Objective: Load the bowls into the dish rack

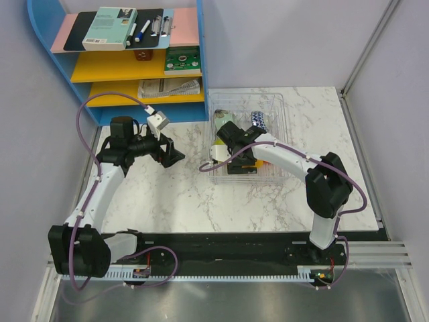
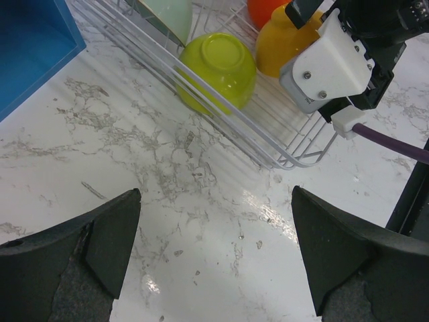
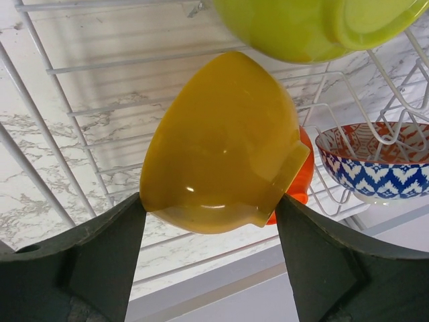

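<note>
Right gripper point(image 3: 211, 201) is inside the dish rack point(image 1: 276, 114), letting go of the orange bowl point(image 3: 221, 141), which is tilted on its side. Lime bowl point(image 2: 218, 70), grey-green bowl point(image 2: 167, 17), red bowl point(image 3: 303, 176) and patterned bowl point(image 3: 372, 164) all sit in the rack. Left gripper point(image 2: 216, 193) is released and holds nothing, over the worktop point(image 2: 188, 161) just outside the rack's corner.

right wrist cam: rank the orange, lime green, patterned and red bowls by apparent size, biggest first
1. Glossy orange round bowl, nearest the lens.
2. Lime green round bowl, cropped by the frame.
3. Blue-white zigzag patterned bowl.
4. Red bowl, only a sliver shows.
True sizes unsure.
</note>
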### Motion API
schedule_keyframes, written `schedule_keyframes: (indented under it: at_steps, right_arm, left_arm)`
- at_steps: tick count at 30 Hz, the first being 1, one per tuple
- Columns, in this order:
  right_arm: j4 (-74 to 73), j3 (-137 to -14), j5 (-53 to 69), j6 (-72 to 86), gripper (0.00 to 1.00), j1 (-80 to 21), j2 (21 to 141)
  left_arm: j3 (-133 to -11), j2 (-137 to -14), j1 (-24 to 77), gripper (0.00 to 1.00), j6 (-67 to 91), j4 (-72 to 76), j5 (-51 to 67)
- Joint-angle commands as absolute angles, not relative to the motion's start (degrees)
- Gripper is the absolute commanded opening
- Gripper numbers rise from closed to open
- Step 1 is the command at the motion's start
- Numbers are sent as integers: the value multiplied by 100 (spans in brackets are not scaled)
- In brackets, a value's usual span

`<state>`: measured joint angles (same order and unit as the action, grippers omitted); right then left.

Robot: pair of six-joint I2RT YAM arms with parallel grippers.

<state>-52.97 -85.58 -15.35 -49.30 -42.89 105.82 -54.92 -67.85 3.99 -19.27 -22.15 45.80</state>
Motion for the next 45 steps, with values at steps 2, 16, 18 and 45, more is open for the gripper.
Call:
schedule_keyframes:
  at_steps: [2, 16, 18, 45]
  right_arm:
    - [-5475, -8508, -1362, -4878, 84, -4298, 10617]
    - [-5766, -8517, -1090, -4843, 91, -4342, 10556]
    - [-5766, -8543, -1072, -4817, 91, -4350, 10538]
    - [-4350, -8860, -133, -2338, 97, -2340, 6718]
  left_arm:
    - [-5458, -6609, 352, 100, -2065, -1986, 4711]
    - [-5440, -6539, 299, 100, -2083, -1978, 4720]
    - [-5441, -6548, 299, 100, -2092, -1978, 4720]
    - [-6160, -5968, 123, 100, -2417, -2680, 4719]
